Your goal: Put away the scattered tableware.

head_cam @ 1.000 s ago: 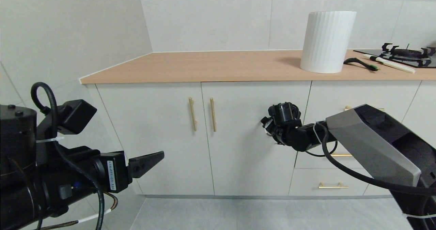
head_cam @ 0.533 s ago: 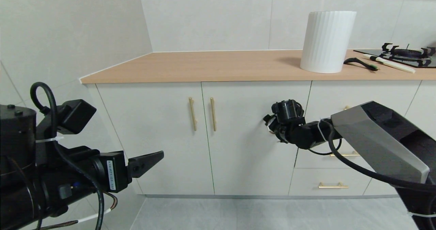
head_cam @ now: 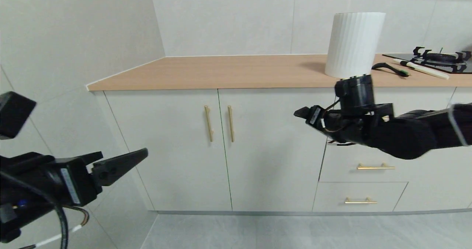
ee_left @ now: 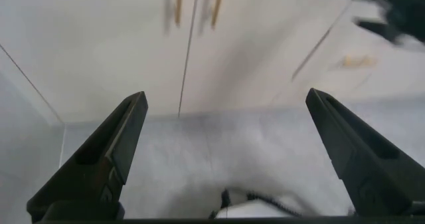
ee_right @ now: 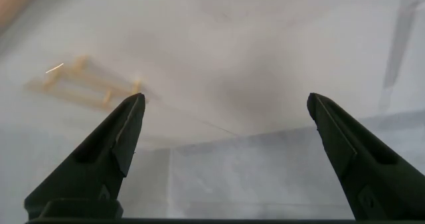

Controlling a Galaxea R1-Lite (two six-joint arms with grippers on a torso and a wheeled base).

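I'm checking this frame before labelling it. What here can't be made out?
Head view: what is inside the white container; its wall hides it.
Head view: utensils beside it, too small to identify.
Head view: stove cut off by the right edge.
Left wrist view: cabinet handles are blurred.

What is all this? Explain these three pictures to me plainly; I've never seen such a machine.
It is a two-armed robot in a kitchen. The wide picture comes from a camera on its head: the left gripper and right gripper hang before the cabinet fronts, below the wooden counter. On the counter stand a white ribbed container, a black-handled utensil and a white stick-like utensil, then a gas hob. The other two pictures come from wrist cameras, each looking out between its gripper's black fingers. Both grippers are open and hold nothing.
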